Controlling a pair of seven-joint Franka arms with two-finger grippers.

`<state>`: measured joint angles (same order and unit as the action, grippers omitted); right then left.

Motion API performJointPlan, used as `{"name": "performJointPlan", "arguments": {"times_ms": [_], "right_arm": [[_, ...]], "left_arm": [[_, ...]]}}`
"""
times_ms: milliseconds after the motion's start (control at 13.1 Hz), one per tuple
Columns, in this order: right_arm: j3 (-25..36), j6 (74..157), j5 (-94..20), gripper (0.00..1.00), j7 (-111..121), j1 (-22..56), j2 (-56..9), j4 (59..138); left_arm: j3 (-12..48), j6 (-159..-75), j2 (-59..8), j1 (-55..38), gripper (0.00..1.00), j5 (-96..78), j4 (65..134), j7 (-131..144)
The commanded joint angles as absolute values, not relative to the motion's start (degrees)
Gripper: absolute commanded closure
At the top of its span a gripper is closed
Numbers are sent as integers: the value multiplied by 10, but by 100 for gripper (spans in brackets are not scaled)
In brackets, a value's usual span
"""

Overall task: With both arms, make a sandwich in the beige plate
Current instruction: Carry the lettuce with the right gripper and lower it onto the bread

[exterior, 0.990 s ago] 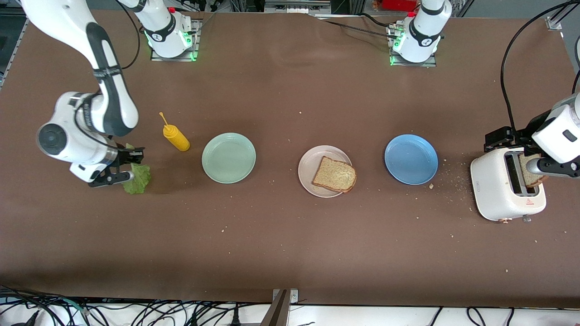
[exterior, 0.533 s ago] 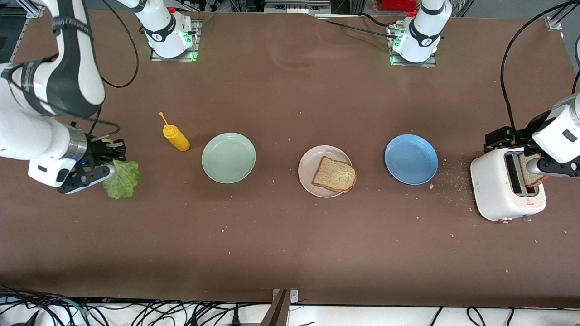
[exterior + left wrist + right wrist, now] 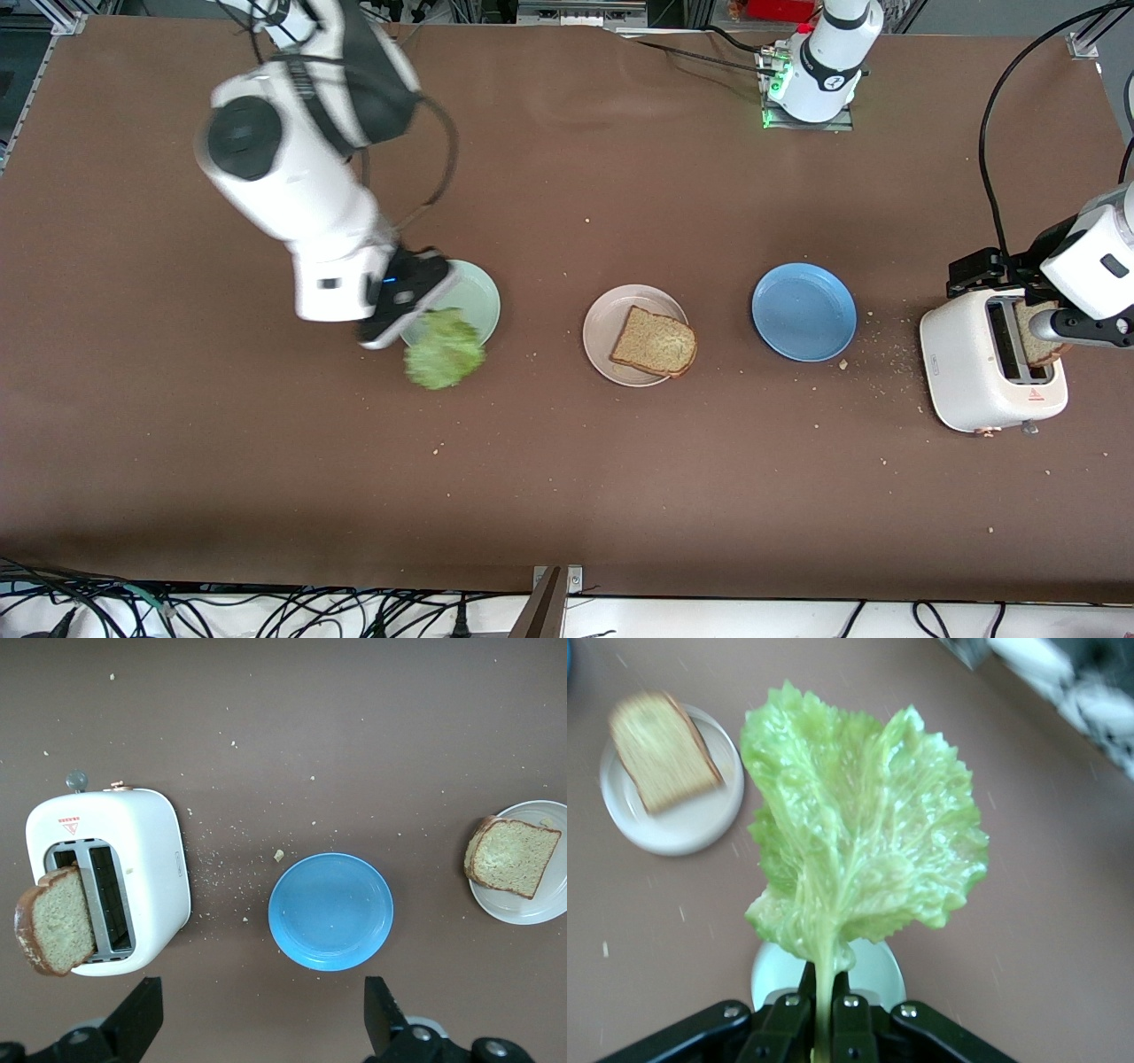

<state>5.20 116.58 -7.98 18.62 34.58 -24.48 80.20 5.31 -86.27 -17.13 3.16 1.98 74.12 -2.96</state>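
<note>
One slice of bread (image 3: 654, 341) already lies on the beige plate (image 3: 606, 321), near the middle of the desk, overhanging the rim. The right end effector (image 3: 416, 310), pinched narrow on the stem of the lettuce leaf (image 3: 444, 360), is over the mint-green plate (image 3: 474, 297). With so thin a grip, the limp leaf could slip free or swing, landing on the wrong plate or half off the bread. The left end effector (image 3: 261, 1028), jaws spread wide and empty, waits over the desk near the toaster (image 3: 988, 372), where a second slice (image 3: 1035, 335) leans; a careless grab could crumble it or tip the toaster.
</note>
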Motion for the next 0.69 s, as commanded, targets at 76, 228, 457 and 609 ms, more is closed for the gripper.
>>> {"name": "performJointPlan", "arguments": {"times_ms": [76, 228, 457, 609], "right_arm": [[58, 1333, -74, 100, 143, 427, -333, 780], [67, 1439, -65, 100, 121, 480, -386, 779], [75, 1533, -40, 100, 74, 520, -451, 773], [76, 1609, -40, 100, 68, 536, -499, 762]], "left_arm": [[55, -852, -168, 33, 0, 31, 735, -28], [55, -851, -168, 33, 0, 31, 734, -27], [55, -852, -168, 33, 0, 31, 735, -28], [55, -852, -168, 33, 0, 31, 735, -28]]}}
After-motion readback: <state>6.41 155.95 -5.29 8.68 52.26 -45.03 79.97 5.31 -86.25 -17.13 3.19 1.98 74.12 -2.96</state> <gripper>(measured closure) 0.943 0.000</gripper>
